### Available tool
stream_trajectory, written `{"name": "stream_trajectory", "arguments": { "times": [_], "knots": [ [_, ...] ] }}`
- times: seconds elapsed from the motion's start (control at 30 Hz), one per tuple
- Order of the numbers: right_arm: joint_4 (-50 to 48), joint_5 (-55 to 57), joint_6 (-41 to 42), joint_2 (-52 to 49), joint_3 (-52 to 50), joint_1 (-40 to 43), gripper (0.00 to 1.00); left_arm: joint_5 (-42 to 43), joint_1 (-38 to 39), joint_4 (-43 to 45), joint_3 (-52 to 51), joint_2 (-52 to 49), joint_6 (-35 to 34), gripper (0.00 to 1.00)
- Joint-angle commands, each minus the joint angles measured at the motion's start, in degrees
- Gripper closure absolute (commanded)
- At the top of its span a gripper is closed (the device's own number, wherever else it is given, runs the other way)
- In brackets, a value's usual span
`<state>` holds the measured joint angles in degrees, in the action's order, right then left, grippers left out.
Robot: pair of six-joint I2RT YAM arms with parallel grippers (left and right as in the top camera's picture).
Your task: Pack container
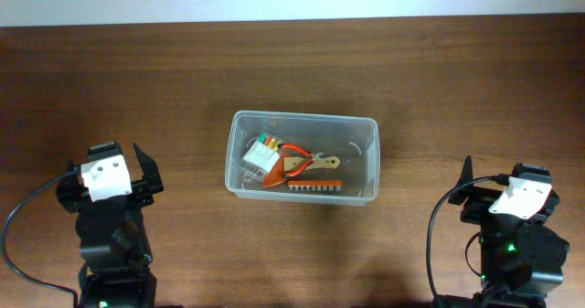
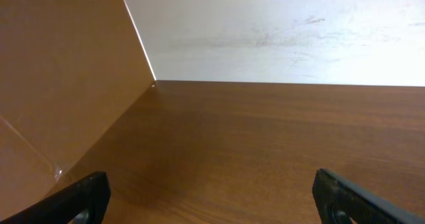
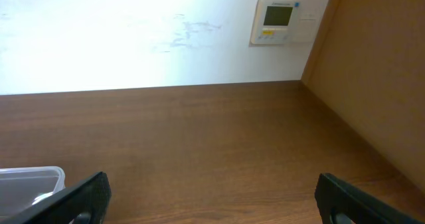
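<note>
Container (image 1: pixel 303 116): clear tub, middle of the table (image 1: pixel 439 70), about midway between the left and right edges. It sits flat with the open top up. Long axis runs left to right, parallel to the far edge.

Contents are bunched toward its left end and near wall; the right end is bare.
- Pliers (image 1: pixel 297 162) with orange-red handles, lying across the middle.
- Small clear pack of coloured markers (image 1: pixel 260 153), left of the pliers and touching them.
- Orange toothed strip (image 1: pixel 313 186) along the near wall; cannot tell what it is.
- An orange shape under the pliers' handles is hard to separate from them through the plastic.

The right wrist view catches only one rounded corner of the container, cut off at its lower left.

Left gripper (image 2: pixel 211 192): fingers wide apart, holding nothing, only the tips in frame, bare wood between them. It is near the table's left edge, well apart from the container.

Right gripper (image 3: pixel 212 192): fingers also spread and empty, tips only, near the right edge, well apart from the container.

The table's near edge is out of frame overhead, and both arm bases are cropped. A brown side panel (image 2: pixel 60 84) stands at the left edge. Wall control unit (image 3: pixel 277 21) is beyond the far edge; its display is unreadable.
</note>
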<state>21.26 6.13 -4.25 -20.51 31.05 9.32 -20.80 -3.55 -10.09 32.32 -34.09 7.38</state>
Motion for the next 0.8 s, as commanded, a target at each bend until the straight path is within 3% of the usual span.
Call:
{"name": "stream_trajectory", "arguments": {
  "times": [0.0,0.23,0.77],
  "knots": [
    [0.0,0.1,0.7,0.5,-0.4,-0.5,0.01,-1.5,0.0,0.2,-0.6,0.0,-1.3,0.01],
    [0.0,0.1,0.7,0.5,-0.4,-0.5,0.01,-1.5,0.0,-3.0,-0.6,0.0,-1.3,0.01],
    [0.0,0.1,0.7,0.5,-0.4,-0.5,0.01,-1.5,0.0,-27.0,-0.6,0.0,-1.3,0.01]
  ]
}}
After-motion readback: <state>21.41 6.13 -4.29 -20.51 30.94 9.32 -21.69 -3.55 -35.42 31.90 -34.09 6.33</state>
